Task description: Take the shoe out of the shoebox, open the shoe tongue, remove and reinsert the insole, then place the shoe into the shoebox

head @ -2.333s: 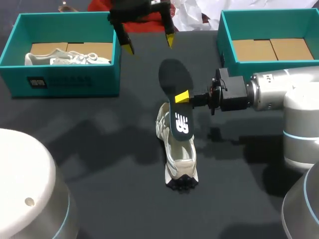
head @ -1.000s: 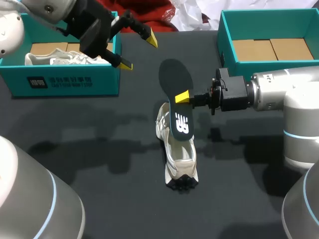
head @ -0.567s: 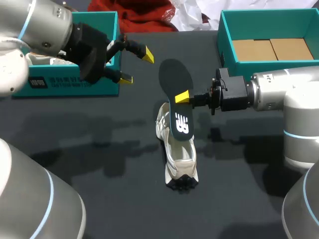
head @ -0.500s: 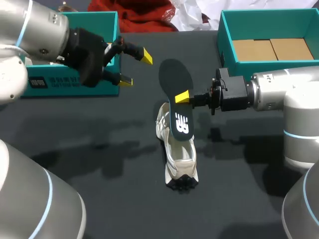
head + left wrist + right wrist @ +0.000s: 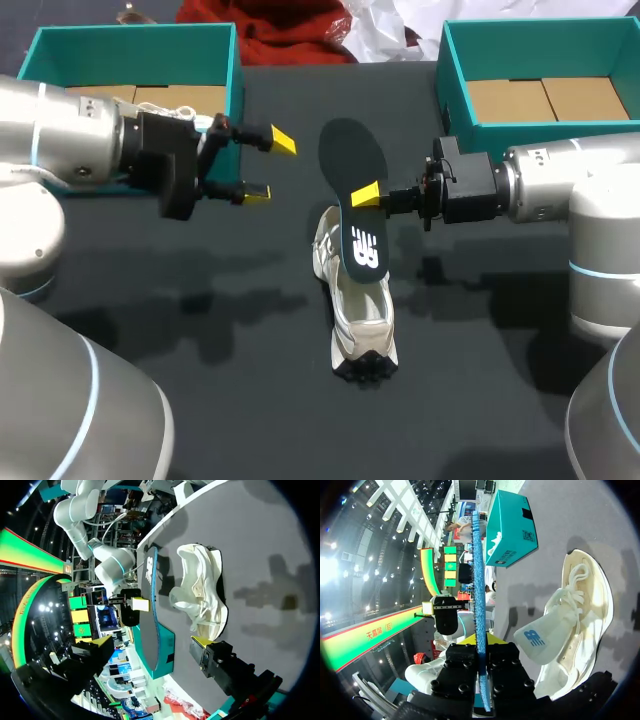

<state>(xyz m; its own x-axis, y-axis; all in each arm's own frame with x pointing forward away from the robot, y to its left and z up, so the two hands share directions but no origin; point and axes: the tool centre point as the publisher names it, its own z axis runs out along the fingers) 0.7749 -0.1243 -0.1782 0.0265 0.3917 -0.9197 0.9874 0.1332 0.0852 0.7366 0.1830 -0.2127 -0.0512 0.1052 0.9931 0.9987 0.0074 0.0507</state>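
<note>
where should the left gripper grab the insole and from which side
Probably its free long edge, opposite the right gripper, coming from the left. The insole is a thin sheet held over the shoe, that edge facing the open left gripper.

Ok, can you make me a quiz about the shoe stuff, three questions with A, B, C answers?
1. Where is the white shoe at the lower end of the insole?
A. on the dark table
B. inside a box
C. on top of a box

2. How many teal shoeboxes are on the table?
A. one
B. two
C. four

3. The left gripper is:
A. open, holding nothing
B. shut on the insole
C. shut on a lace

Answers:
1 A: the shoe lies on the table between the two arms.
2 B: one box at the left, one at the right.
3 A: its yellow tips stand apart with nothing between them; it is the right gripper that holds the insole.
</note>
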